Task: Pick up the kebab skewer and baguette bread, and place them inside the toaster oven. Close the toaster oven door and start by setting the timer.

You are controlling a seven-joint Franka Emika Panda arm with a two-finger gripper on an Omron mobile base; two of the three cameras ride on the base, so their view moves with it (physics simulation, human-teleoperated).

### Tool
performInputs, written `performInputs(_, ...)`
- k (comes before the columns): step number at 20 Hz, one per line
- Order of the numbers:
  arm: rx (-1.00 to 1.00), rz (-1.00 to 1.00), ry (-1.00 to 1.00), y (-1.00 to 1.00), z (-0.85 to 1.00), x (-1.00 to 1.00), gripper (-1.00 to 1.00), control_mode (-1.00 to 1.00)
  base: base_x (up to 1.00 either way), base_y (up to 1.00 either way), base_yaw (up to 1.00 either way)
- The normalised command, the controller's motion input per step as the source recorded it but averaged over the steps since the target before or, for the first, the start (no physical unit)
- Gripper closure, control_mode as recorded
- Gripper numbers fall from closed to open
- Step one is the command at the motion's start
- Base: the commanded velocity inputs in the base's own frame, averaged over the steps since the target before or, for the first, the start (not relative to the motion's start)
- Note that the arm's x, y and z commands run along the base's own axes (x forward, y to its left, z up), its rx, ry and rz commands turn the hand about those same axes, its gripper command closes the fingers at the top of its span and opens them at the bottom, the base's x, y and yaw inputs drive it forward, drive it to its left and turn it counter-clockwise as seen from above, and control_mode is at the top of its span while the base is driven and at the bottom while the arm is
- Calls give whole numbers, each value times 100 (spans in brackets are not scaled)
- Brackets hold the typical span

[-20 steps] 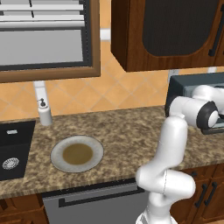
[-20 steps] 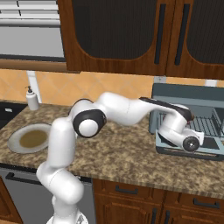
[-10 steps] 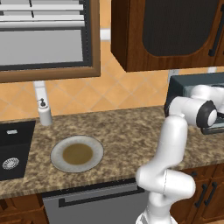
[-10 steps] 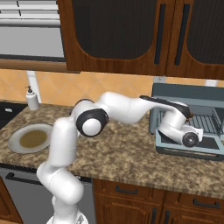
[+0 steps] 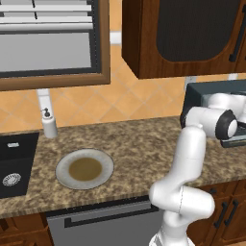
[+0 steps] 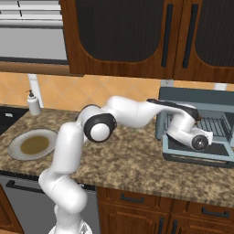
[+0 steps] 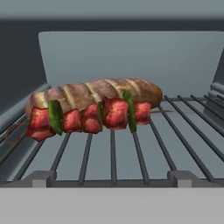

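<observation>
The toaster oven (image 6: 194,97) stands at the counter's right end with the toaster oven door (image 6: 196,154) folded down flat. The baguette bread (image 7: 96,92) lies across the wire rack (image 7: 131,157) in the hand view. The kebab skewer (image 7: 92,117), with red chunks and green slices, rests against the front of the baguette bread. My gripper (image 6: 183,125) hovers over the lowered door at the oven's mouth, facing in. It is open and empty, a short way back from the food. Its fingertips are hidden.
An empty round plate (image 5: 84,168) sits on the granite counter left of the arm, also seen from the right base (image 6: 32,144). A soap dispenser (image 5: 48,124) stands by the wall beside a dark sink (image 5: 14,163). Wooden cabinets hang above the oven.
The hand has barely shifted in front of the oven. The bread and skewer lie still on the rack.
</observation>
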Motion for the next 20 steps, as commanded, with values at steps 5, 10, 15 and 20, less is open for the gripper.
performInputs(5,0,0,0,0,0,27,-100,-100,0,0,0)
performInputs(10,0,0,0,0,0,24,-100,-100,0,0,0)
performInputs(15,0,0,0,0,0,20,-100,-100,0,0,0)
performInputs(20,0,0,0,0,0,10,-100,-100,0,0,0)
